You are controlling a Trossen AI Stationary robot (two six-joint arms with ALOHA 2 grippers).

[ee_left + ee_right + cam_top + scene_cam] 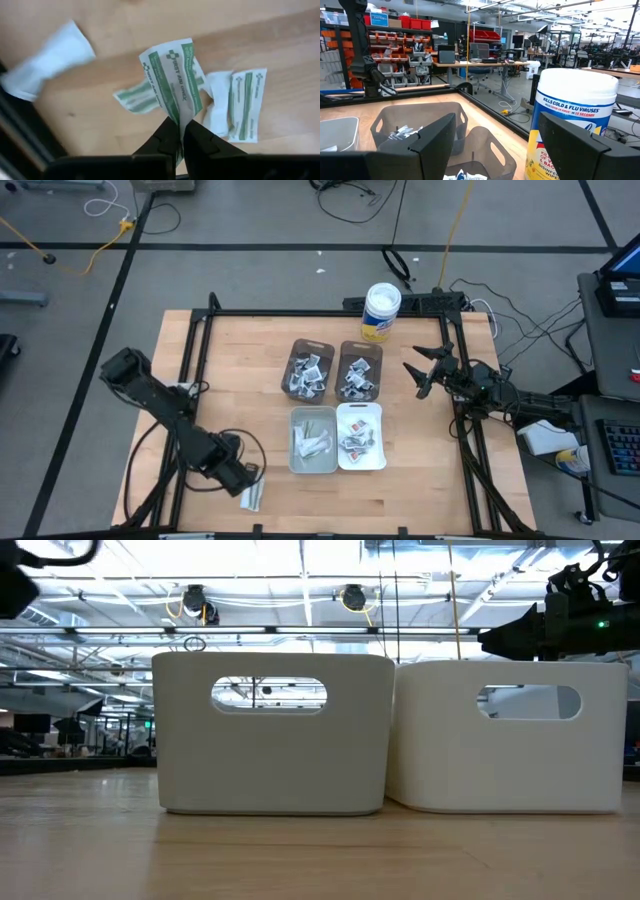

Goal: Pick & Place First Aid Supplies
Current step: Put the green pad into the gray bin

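At the table's near left corner you see the left gripper (pixel 181 134), its dark fingers pressed together on a white packet with green stripes (pixel 174 82), pinched at its lower edge and standing up from the wood. Around it lie more flat sealed packets: one with green print (pixel 247 102) just beside, a crumpled one (pixel 135 97) partly behind the held one, and a plain white one (pixel 47 62) well apart near the black frame rail. From above, this cluster shows only as a small pale patch (pixel 251 497) next to the gripper, its details too small to read. Four bins sit mid-table: two smoky translucent ones (pixel 308 368) holding packets, and a grey bin (pixel 313 440) and white bin (pixel 361 436) nearer you. The middle of the low view is mostly filled by these two smooth walls with slot handles, which hide only part of what is behind. The right gripper (pixel 424 370) hovers at the far right with jaws spread wide and empty, near the round white tub with yellow label (pixel 381 311), cut off in its wrist view.
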